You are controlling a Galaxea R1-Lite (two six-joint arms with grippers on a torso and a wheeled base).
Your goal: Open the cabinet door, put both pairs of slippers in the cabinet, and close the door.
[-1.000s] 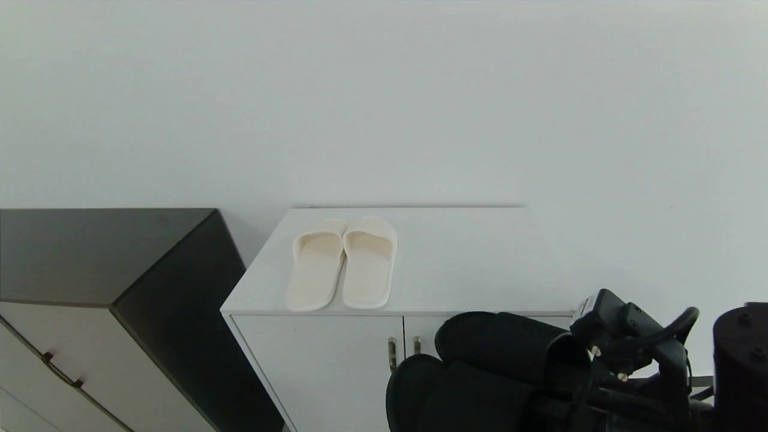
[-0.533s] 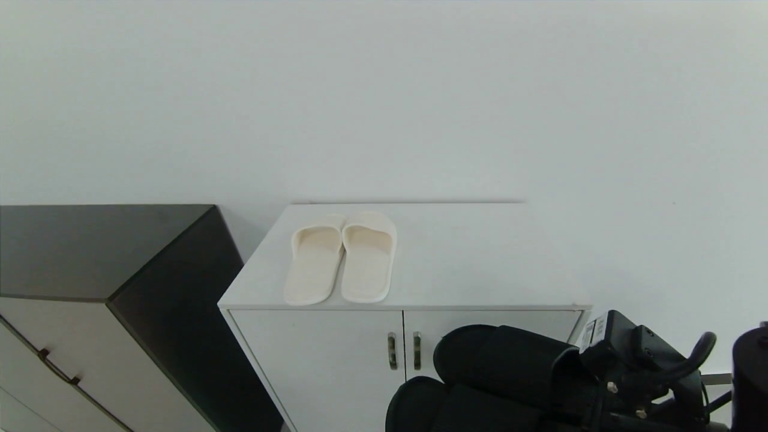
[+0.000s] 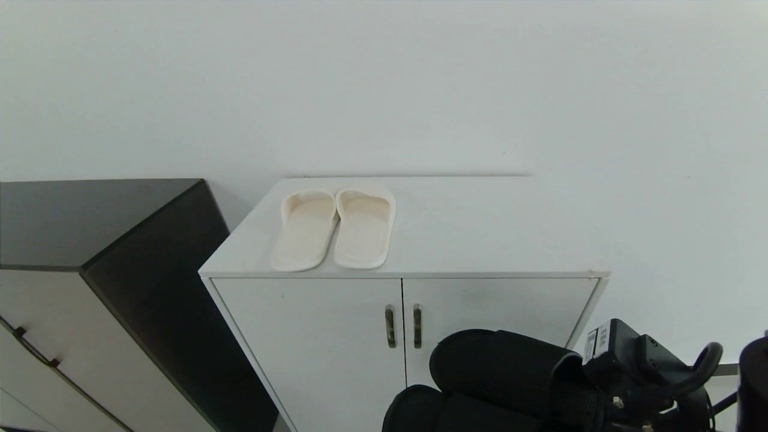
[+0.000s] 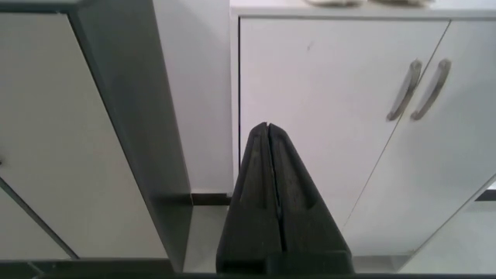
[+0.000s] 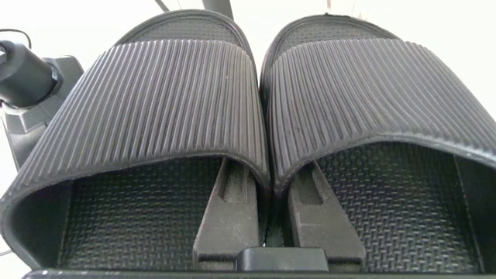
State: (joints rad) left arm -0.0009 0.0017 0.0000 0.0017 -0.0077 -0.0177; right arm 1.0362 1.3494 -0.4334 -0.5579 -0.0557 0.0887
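Note:
A pair of cream slippers [image 3: 333, 228] lies side by side on the left part of the white cabinet's top [image 3: 480, 228]. Both cabinet doors are closed, with two metal handles [image 3: 403, 326] meeting at the middle. A pair of black ribbed slippers [image 3: 498, 372] hangs in front of the right door, low down. My right gripper [image 5: 267, 182] is shut on the black slippers [image 5: 256, 85], one finger inside each, pinching their inner walls together. My left gripper [image 4: 269, 139] is shut on nothing, low and in front of the left door [image 4: 325, 101], short of the handles [image 4: 418, 89].
A dark cabinet [image 3: 138, 252] with pale drawer fronts stands close on the left of the white one, a narrow gap [image 4: 194, 116] between them. A plain white wall runs behind. Open floor lies in front of the doors.
The head camera has shifted, so more of the cabinet doors shows now. The right arm with the black slippers has stayed at about the same height.

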